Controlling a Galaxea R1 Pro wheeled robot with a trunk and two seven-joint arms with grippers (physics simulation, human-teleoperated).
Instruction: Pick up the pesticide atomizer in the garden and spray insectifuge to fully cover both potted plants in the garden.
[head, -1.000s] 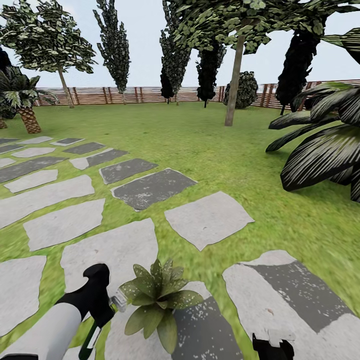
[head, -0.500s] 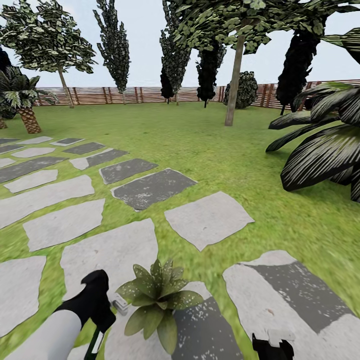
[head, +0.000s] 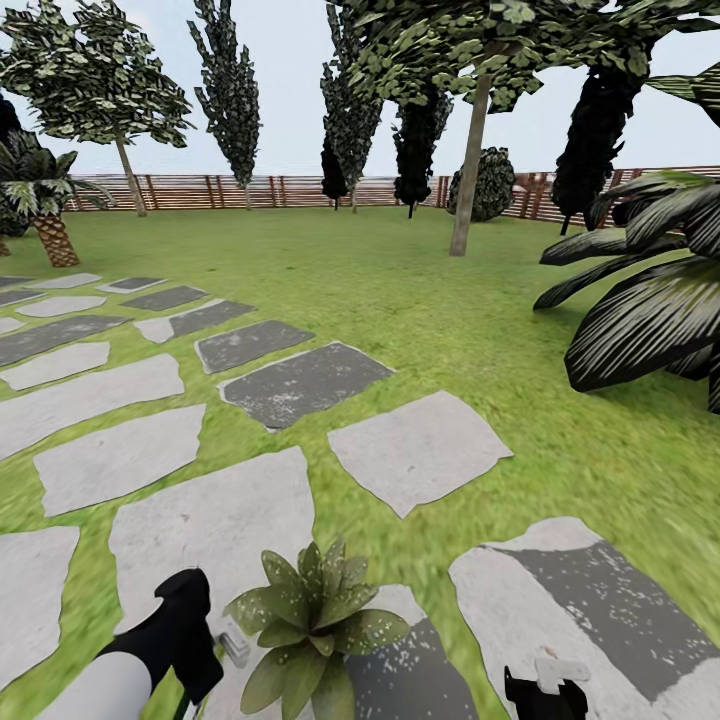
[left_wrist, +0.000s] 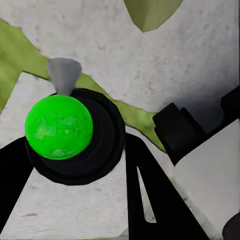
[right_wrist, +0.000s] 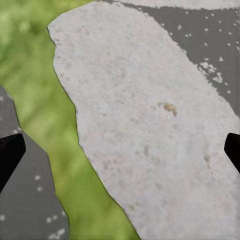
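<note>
The left claw (head: 195, 640) sits at about seven o'clock in the head view, gripping the pesticide atomizer (head: 234, 645), whose nozzle pokes out toward the potted plant (head: 312, 625) just beside it at six o'clock. That aim suits spraying: the nozzle stops well short of the leaves. In the left wrist view the claw's dark fingers (left_wrist: 150, 190) flank the sprayer's round black body and bright green cap, with the grey nozzle tip (left_wrist: 64, 75) pointing over a stepping stone (left_wrist: 190, 55). The sprayer's handle is cut off at the frame edge. The right claw (head: 545, 690) hangs at five o'clock, spread wide and empty over paving (right_wrist: 150, 130). Whether any mist lands is hard to judge.
</note>
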